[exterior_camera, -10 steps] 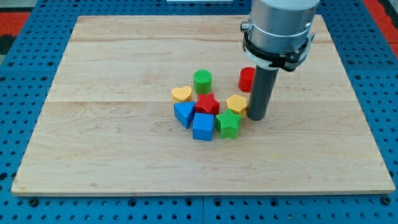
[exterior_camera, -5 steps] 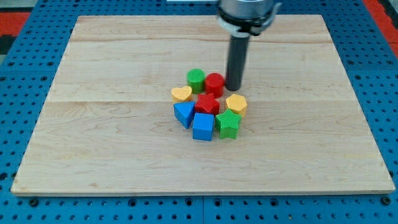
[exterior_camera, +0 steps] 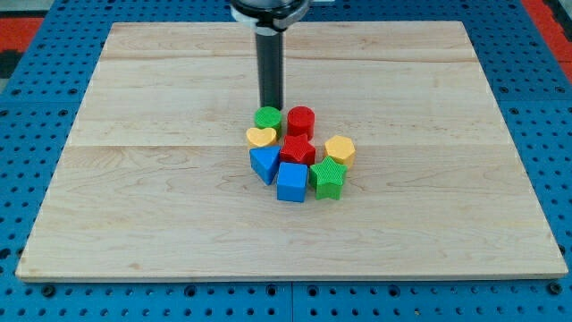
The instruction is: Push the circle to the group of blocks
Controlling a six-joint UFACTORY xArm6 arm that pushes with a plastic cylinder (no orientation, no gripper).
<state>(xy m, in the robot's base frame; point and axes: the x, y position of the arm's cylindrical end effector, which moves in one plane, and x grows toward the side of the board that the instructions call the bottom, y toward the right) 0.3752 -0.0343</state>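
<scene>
My tip [exterior_camera: 270, 107] stands just above the green circle [exterior_camera: 267, 119] in the view, touching or nearly touching its far side. The green circle sits against the yellow heart [exterior_camera: 261, 137] at the top left of the group. A red circle [exterior_camera: 300, 121] sits to its right, next to the red star [exterior_camera: 298, 149]. The group also holds a yellow hexagon [exterior_camera: 340, 149], a blue triangle-like block [exterior_camera: 264, 164], a blue cube [exterior_camera: 291, 182] and a green star [exterior_camera: 328, 177]. All blocks lie close together near the board's middle.
The wooden board [exterior_camera: 134, 179] lies on a blue pegboard table [exterior_camera: 27, 89]. The arm's rod rises from the tip to the view's top edge.
The rod has moved from the right of the group to the view's top middle. The red circle was pushed left into the group, and the green circle has shifted down-left against the yellow heart.
</scene>
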